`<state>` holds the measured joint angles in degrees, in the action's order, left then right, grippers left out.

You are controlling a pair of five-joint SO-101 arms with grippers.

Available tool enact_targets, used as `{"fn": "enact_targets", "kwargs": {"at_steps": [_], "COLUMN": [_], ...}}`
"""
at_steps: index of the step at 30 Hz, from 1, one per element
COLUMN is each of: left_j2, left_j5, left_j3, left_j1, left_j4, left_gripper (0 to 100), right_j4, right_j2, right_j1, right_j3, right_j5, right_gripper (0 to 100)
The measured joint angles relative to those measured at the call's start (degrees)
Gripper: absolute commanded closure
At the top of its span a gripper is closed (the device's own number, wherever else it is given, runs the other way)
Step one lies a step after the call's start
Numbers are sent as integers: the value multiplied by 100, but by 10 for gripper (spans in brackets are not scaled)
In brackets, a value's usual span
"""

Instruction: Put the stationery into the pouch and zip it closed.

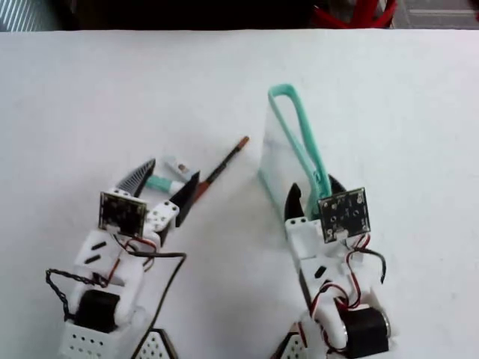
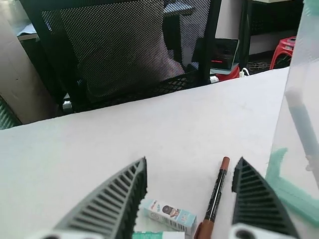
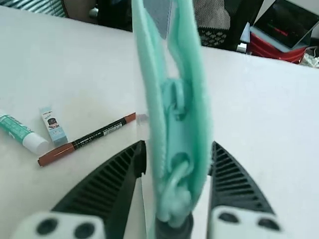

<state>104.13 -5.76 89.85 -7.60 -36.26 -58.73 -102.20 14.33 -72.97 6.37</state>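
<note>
While three items are out on the table (image 1: 90, 90), I log the task as not yet finished: only a long grey item is in the pouch (image 1: 281, 149) and no item is gripped.

Left gripper (image 2: 193, 167): fingers apart, low over the stationery. Between them lie the box (image 2: 167, 214) and the pencil (image 2: 217, 196); the tube (image 1: 159, 182) lies just beside the box, towards the arm. None of them looks lifted.

Right gripper (image 3: 178, 145): fingers apart, one on each side of the pouch's near end. I cannot tell whether they press on it or merely flank it. The pouch stands on edge to the right of the stationery, near the pencil tip but apart from it. The zip (image 3: 174, 94) looks undone, its two green bands spread into a narrow mouth along the top, with the pull (image 3: 174, 194) at the end between the right fingers.

Done, by my reading: pouch upright and open, left gripper placed over the next pick.

Left: grasp and load the box, pencil and tube, three transfers or fewer if two come up together, then run the pull the full length of the pouch. The mouth is narrow; I expect the pencil needs to go in lengthwise.
</note>
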Motion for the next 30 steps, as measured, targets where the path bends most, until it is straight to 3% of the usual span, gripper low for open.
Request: {"fn": "enact_targets", "kwargs": {"at_steps": [2, 5, 10, 15, 20, 25, 30], "left_j2": [-9, -202, -1688, -4299, -6901, -9046, -10787], "left_j5": [-255, -343, -387, -387, -387, -985, -1152], "left_j3": [26, 26, -774, -2462, -3877, -5257, -6787], "left_j1": [0, 0, 0, -26, -686, -1108, -1029], "left_j4": [35, 105, 132, 132, 114, 53, -703], "left_gripper": [723, 723, 722, 722, 722, 722, 722], "right_j4": [0, 9, 352, 457, 651, 651, 651], "right_j2": [-70, -88, -97, -105, -105, -105, -105], "right_j1": [0, 9, 9, -158, -844, -1134, -1116], "right_j3": [-70, -132, -440, -563, -624, -624, -633], "right_j5": [0, 0, -9, -9, -290, -440, -440], "right_gripper": [985, 957, 981, 981, 981, 981, 980]}}
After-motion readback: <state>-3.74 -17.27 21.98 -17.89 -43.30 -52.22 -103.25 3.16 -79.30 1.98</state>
